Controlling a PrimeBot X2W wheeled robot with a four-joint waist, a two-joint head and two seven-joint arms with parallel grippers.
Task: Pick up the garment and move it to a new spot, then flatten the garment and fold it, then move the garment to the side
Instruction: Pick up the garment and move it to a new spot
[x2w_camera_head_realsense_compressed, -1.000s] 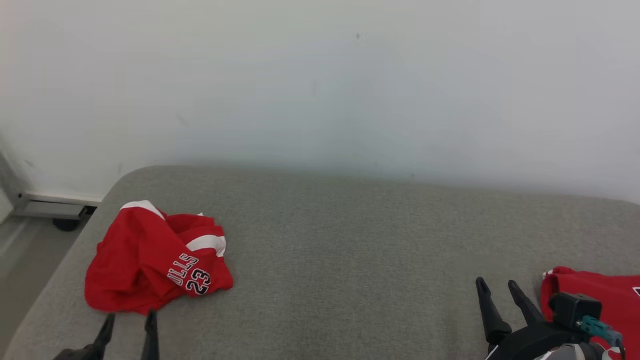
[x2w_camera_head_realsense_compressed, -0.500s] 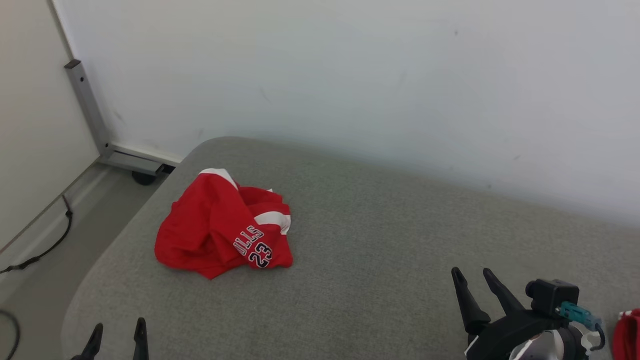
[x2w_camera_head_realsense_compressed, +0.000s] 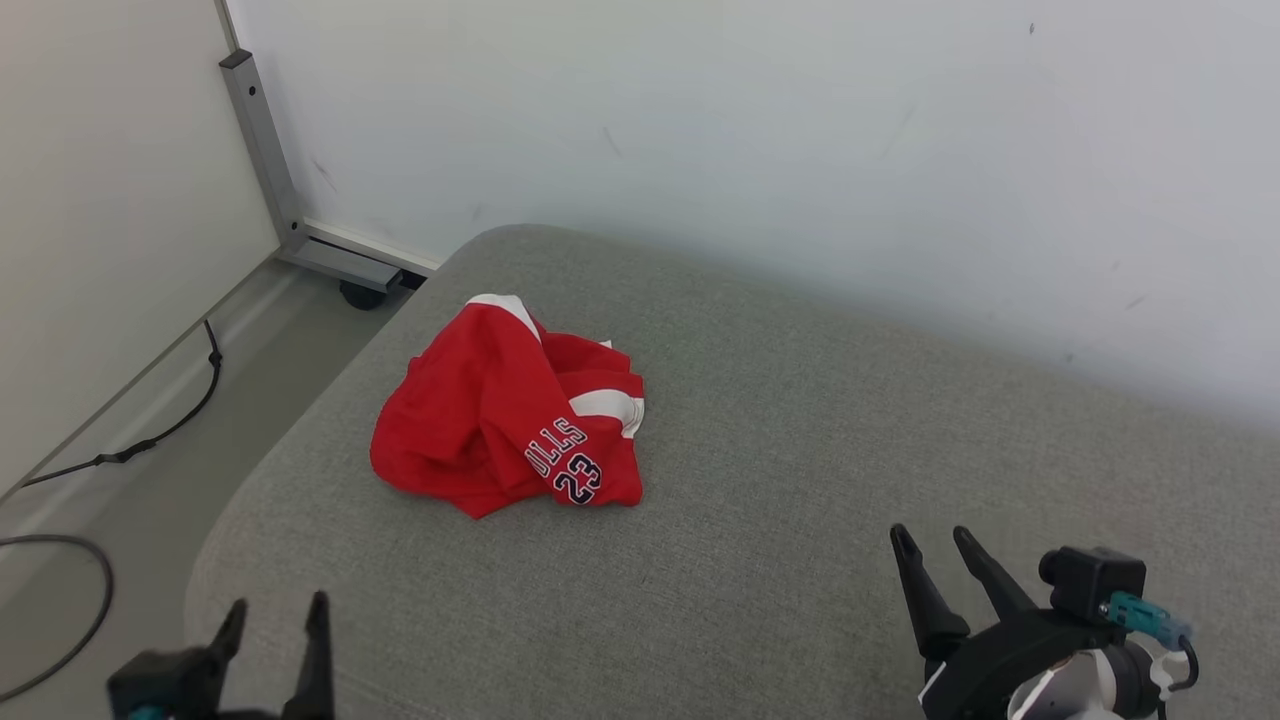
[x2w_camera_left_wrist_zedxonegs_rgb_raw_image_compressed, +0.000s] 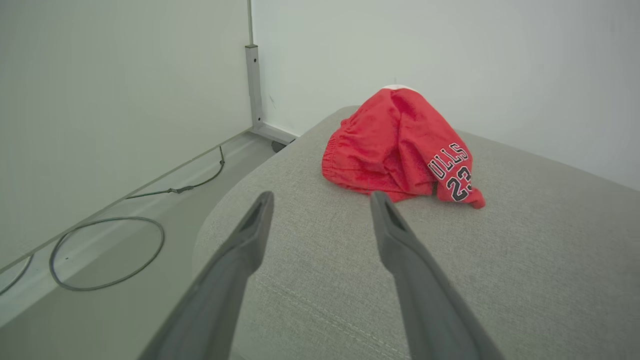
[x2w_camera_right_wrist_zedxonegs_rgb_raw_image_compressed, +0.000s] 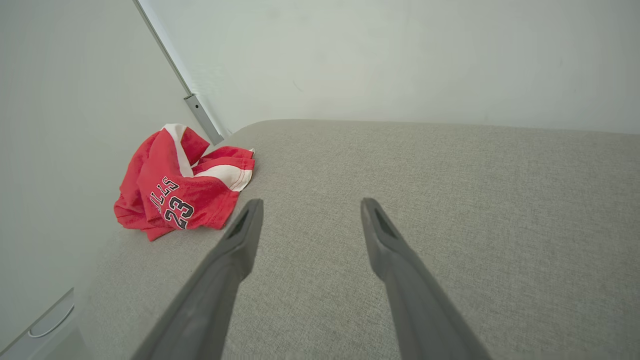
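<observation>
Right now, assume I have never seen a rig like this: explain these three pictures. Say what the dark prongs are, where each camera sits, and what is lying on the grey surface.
This is a wheeled robot with two arms. One picture looks down from a camera on its head; the dark prong pairs at the bottom are its left gripper and right gripper. The other two pictures come from cameras on each wrist, looking along that gripper's own fingers. On the grey surface lies a crumpled red garment with white trim and the number 23. Both grippers are open and hold nothing; neither touches the garment.
</observation>
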